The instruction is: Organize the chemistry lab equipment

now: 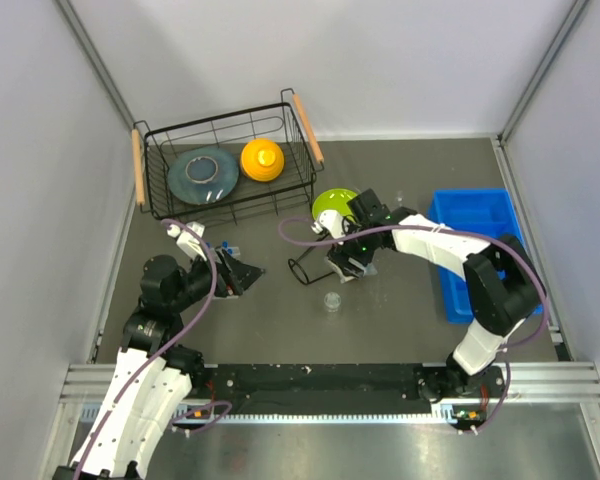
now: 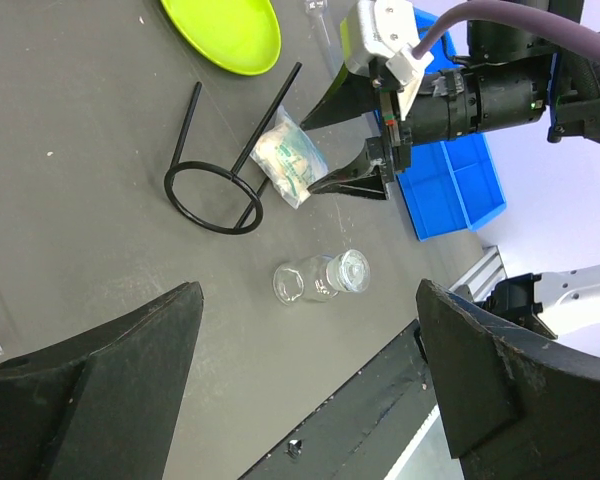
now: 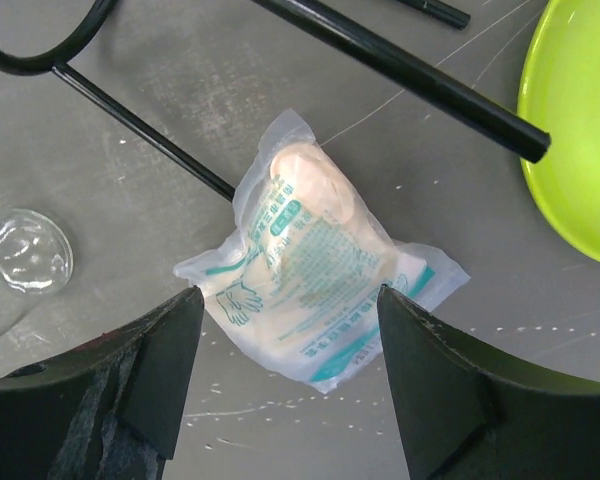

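Top external view: wire basket (image 1: 160, 190) far left and blue bin (image 1: 480, 215) right on the counter (image 1: 400, 320); the right wrist view shows neither.
left gripper (image 2: 308, 295): jaws wide open, empty.
right gripper (image 3: 285, 300): jaws open, straddling the crinkly clear packet (image 3: 315, 280); contact unclear.
crinkly clear packet: flat on the counter near the lime-green plate (image 3: 580, 130); its teal print is legible only in the right wrist view.
small clear stoppered bottle: near the packet.

This was a robotics test cell. A dark grey table (image 1: 400, 310) stood boxed in by plain pale panels (image 1: 360, 60) on aluminium posts (image 1: 98, 62). A slotted aluminium rail (image 1: 540, 378) along its near edge carried the left arm (image 1: 148, 395) and right arm (image 1: 425, 238). A blue sorting bin (image 1: 470, 193) sat at the right, a wire basket (image 1: 215, 120) at the far left, and a small clear vessel (image 1: 332, 300) mid-table.
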Motion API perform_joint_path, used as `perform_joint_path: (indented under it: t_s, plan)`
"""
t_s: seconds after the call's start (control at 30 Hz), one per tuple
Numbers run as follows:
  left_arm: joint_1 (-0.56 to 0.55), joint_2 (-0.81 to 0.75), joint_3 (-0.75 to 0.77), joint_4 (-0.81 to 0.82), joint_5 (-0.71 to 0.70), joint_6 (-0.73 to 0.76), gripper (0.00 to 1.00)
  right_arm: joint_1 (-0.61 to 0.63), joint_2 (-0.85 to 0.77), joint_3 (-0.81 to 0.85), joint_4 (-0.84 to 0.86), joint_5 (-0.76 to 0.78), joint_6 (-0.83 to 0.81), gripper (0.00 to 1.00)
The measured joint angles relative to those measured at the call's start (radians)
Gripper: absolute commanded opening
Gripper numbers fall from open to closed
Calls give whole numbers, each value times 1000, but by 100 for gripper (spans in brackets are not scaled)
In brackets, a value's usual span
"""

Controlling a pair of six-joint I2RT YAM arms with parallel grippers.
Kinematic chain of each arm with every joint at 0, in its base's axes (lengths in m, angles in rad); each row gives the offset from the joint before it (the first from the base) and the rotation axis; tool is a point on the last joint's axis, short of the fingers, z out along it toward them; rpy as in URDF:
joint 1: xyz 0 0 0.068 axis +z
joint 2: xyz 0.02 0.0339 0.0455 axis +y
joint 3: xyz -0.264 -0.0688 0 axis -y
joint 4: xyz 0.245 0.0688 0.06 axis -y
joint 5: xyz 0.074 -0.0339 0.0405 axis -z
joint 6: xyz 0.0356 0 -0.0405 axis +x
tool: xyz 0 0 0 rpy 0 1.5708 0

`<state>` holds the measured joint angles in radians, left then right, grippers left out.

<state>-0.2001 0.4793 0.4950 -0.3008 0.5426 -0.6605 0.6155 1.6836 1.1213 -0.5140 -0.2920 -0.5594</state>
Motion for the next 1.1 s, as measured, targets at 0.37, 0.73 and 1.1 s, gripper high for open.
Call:
perform_joint_path:
  t_s: [0.37, 0.73, 1.1]
  plan:
    - [-2, -36, -5, -13, 0, 0, 93, 5, 27, -27, 26, 55, 47, 12]
    - [-3, -38, -9, -18, 18, 5, 93, -37, -127, -76, -13, 10, 42, 2]
    - [-11, -38, -9, -14, 64, 21, 93, -323, -393, 15, -199, -108, -35, 6]
